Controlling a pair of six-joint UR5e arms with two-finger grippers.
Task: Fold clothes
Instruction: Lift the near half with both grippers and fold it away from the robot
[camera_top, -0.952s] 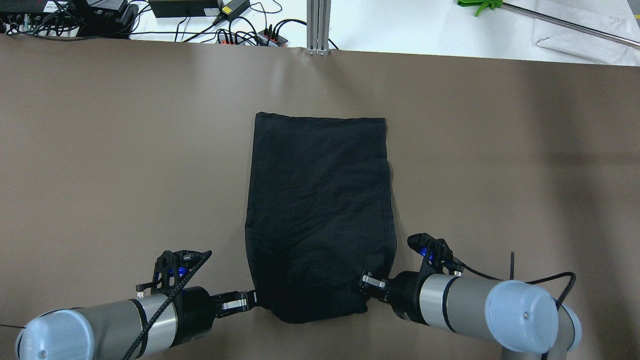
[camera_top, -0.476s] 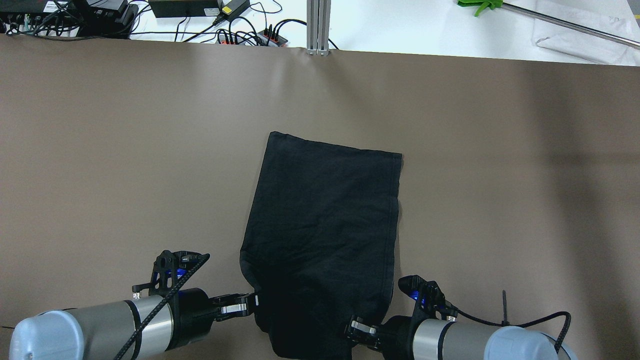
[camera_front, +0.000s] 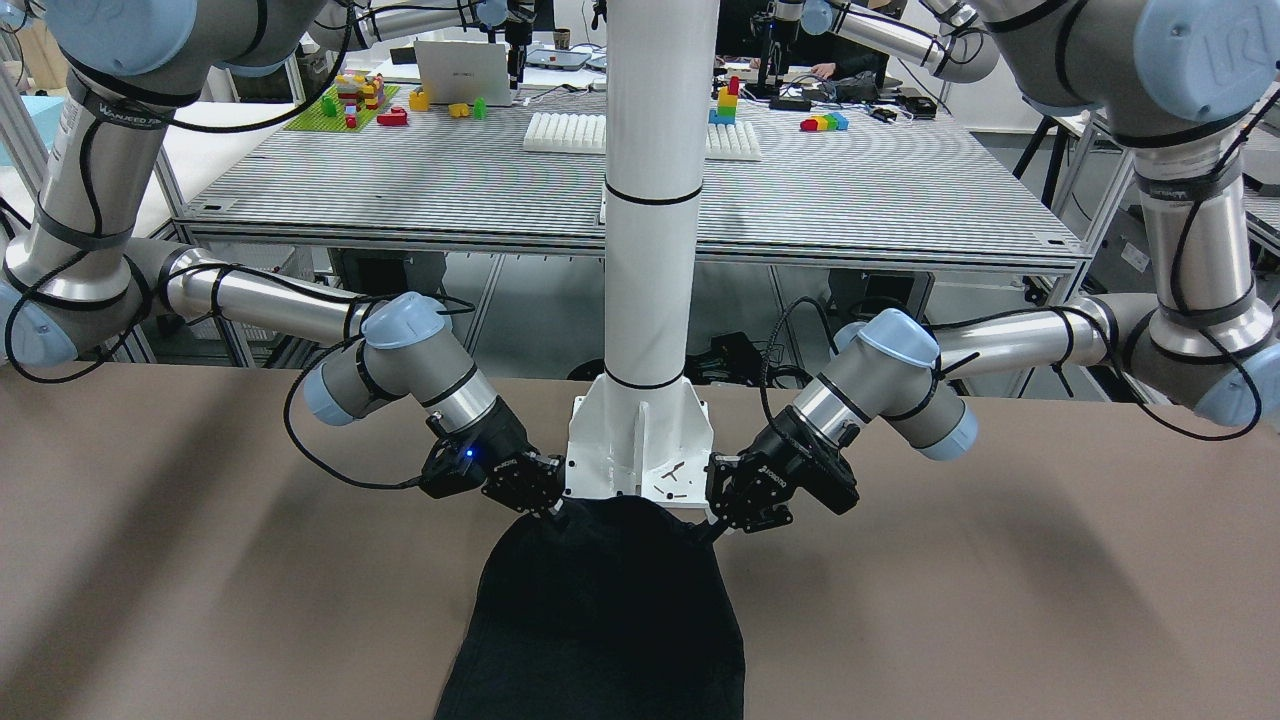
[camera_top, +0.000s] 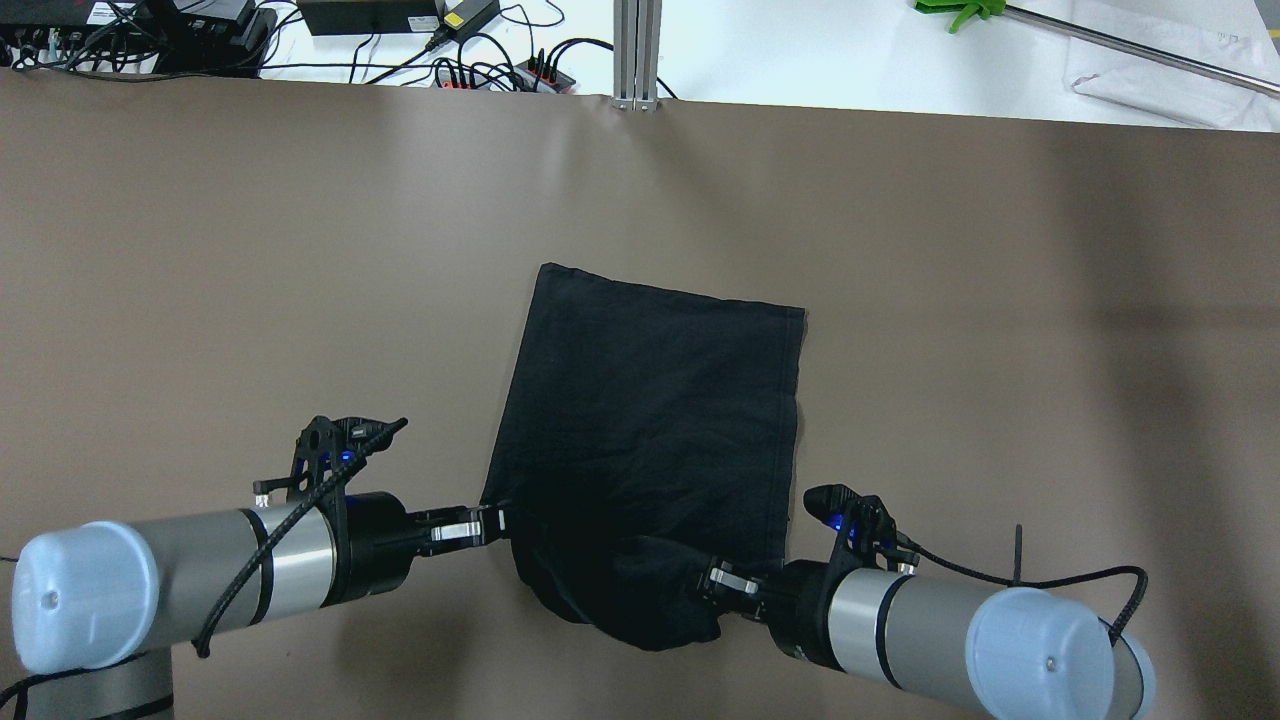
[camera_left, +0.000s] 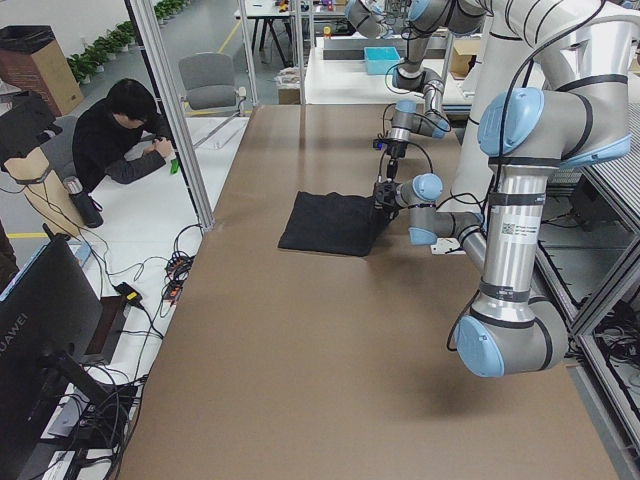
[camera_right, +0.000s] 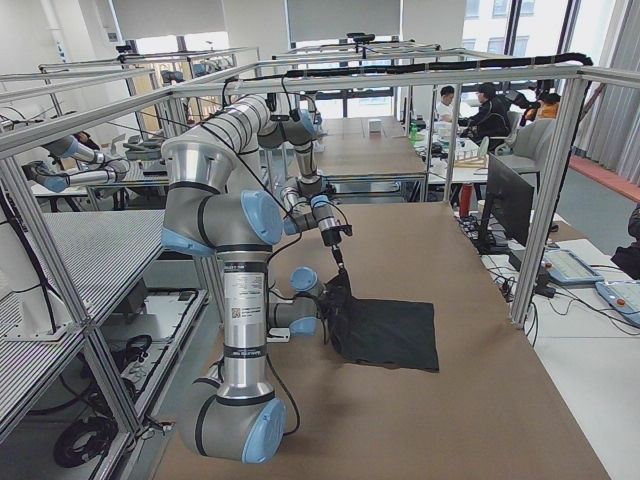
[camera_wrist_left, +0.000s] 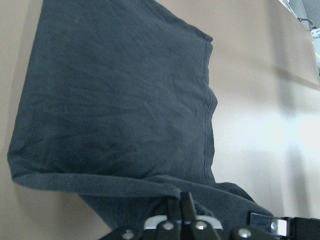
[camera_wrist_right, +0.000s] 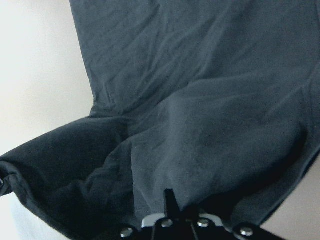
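Observation:
The black garment (camera_top: 650, 420) lies on the brown table (camera_top: 200, 250), its far edge flat and its near edge lifted and bunched. My left gripper (camera_top: 497, 520) is shut on the near left corner. My right gripper (camera_top: 716, 580) is shut on the near right corner. In the front-facing view the garment (camera_front: 600, 620) hangs between the left gripper (camera_front: 712, 520) and the right gripper (camera_front: 550, 510), just in front of the white pillar base (camera_front: 640, 440). Both wrist views show closed fingertips (camera_wrist_left: 183, 205) (camera_wrist_right: 169, 199) pinching dark fabric. No white tag shows.
Cables and power strips (camera_top: 500, 70), an aluminium post (camera_top: 637, 50) and a green clamp (camera_top: 960, 12) lie beyond the table's far edge. A seated person (camera_left: 120, 135) is beside the table's far side.
The garment was first dragged toward the robot. Since half a second ago both grippers have moved away from the robot with the near edge held; the far edge has stayed put.

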